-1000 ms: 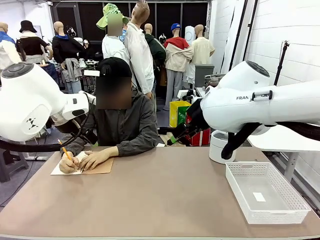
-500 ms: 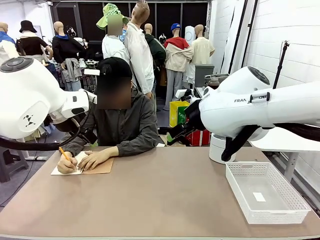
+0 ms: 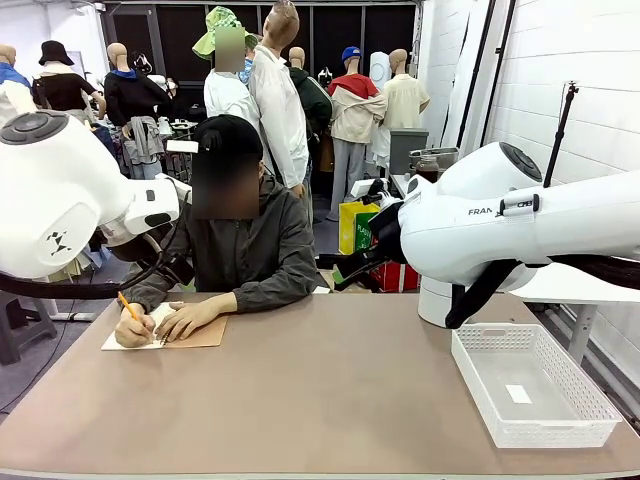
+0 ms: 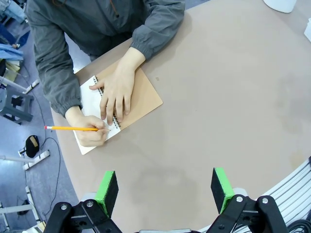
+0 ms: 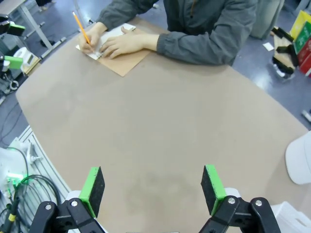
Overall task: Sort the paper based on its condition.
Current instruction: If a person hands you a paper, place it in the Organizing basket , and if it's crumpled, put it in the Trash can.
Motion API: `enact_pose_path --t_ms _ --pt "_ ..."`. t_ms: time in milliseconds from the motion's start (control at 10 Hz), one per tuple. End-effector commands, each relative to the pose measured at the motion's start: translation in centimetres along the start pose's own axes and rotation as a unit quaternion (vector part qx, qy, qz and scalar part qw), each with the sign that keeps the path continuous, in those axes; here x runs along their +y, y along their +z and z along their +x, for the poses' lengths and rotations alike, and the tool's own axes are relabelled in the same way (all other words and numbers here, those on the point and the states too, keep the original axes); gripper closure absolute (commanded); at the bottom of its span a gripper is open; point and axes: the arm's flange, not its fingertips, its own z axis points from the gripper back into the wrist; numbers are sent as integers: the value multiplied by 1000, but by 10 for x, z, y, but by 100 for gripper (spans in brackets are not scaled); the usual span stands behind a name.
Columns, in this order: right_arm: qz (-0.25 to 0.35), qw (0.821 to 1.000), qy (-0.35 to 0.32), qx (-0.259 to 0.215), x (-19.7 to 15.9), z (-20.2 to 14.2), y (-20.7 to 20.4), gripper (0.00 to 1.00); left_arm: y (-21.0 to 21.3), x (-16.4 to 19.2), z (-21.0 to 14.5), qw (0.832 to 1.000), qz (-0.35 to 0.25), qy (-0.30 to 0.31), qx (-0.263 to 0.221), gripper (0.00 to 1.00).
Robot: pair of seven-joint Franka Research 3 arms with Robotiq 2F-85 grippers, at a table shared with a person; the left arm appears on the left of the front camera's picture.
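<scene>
The biggest thing you see is the table. Its top is brown, smooth and flat, with a rounded edge.

Next come the two robot arms, fat, white and shiny. The left arm and the right arm both hang high over the table.

One person in a soft grey jacket sits at the far side.

One white plastic basket stands on the right side of the table. It is a box shape, and its walls are full of little holes. A small white slip lies on its floor.

One notebook lies at the far left, in front of the person. It has a stiff tan cover and a wire spiral. The paper is its thin white page, flat and smooth, lying open beside the cover. One hand rests flat across the spiral. The other hand rests on the page and holds one thin orange pencil.

You have two pincers, black with two green pads each, so four pads in all. The left pincer is spread wide and looks down at the table from above. It grips no sheet, and the notebook lies well apart from it. The right pincer is spread just as wide. Between its pads you see bare brown table top well below, and its pads touch no thing.
</scene>
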Motion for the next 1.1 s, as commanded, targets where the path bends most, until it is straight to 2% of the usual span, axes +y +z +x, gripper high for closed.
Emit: enact_pose_path --t_ms 0,1000 --pt "2 1000 -4 8 -1 1 0 0 -1 1 -1 1000 -3 -6 2 0" --pt "2 1000 -4 8 -1 1 0 0 -1 1 -1 1000 -3 -6 2 0"
